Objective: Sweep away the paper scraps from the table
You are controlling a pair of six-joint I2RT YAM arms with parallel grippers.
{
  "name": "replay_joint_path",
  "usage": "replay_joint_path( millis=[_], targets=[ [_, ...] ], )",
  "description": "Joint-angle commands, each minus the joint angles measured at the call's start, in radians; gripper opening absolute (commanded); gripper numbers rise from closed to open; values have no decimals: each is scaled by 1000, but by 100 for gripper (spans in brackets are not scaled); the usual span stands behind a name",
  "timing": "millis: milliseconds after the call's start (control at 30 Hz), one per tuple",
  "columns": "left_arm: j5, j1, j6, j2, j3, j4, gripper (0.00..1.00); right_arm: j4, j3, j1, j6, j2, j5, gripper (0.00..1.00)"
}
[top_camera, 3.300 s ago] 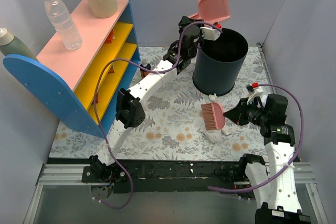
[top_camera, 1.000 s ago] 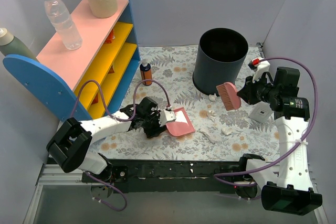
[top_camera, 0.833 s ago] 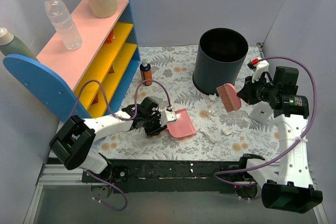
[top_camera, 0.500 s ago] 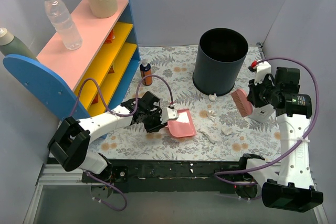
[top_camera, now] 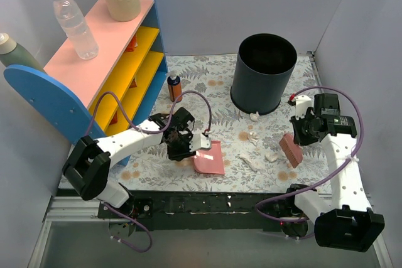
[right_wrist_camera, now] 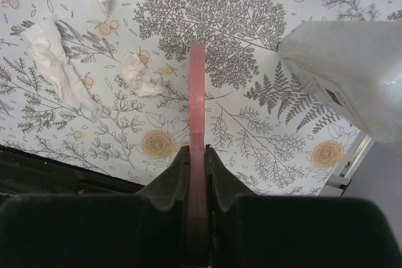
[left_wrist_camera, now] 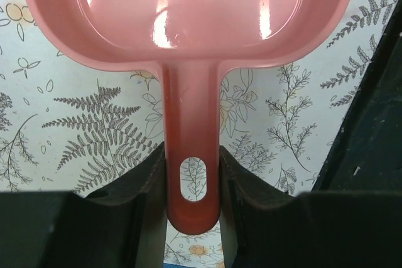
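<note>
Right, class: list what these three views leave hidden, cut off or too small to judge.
Top view: the bin interior is too dark to show any paper scraps inside.
Left wrist view: the dustpan front lip is cut off by the top edge.
Right wrist view: the brush shows edge-on, so its bristles are hidden.

Plain grey walls [top_camera: 207, 4] close three edges; a blue, pink and yellow shelf [top_camera: 108, 45] stands along the left edge.

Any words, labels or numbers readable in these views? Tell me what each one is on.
No text can be read.
Small bottle: label too small to read.
Sticker on right arm: blurred.
Dustpan, brush: no markings show.
</note>
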Motion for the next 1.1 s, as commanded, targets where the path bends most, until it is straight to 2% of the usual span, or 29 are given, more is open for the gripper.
replay_joint_path(
  millis=[0,67,233,333,367,500,633,767,900,1067],
  targets=[
    [-41,-29,-27,44,63,10,0,95,-49,33,29,29,35,1],
    [-69,-49,-51,76,77,19,0,127,-82,80,35,39,23,1],
    [-104,-98,-105,135,101,53,0,181,-103,312,40,71,26,1],
    [-116,-128,-138,193,127,79,0,223,-66,373,78,129,-20,1],
    [-116,-131,-152,207,152,84,0,231,-46,375,116,173,-58,1],
    [-101,-137,-227,282,231,99,0,270,32,375,250,250,-389,1],
    [-119,-137,-277,302,270,104,0,228,145,369,276,273,-473,1],
    [-142,-125,-272,279,262,96,0,205,264,340,244,252,-441,1],
    [-150,-85,-272,258,264,46,0,228,338,332,157,257,-265,1],
    [-168,-39,-257,250,287,-10,0,312,332,338,60,295,-94,1]
  ],
)
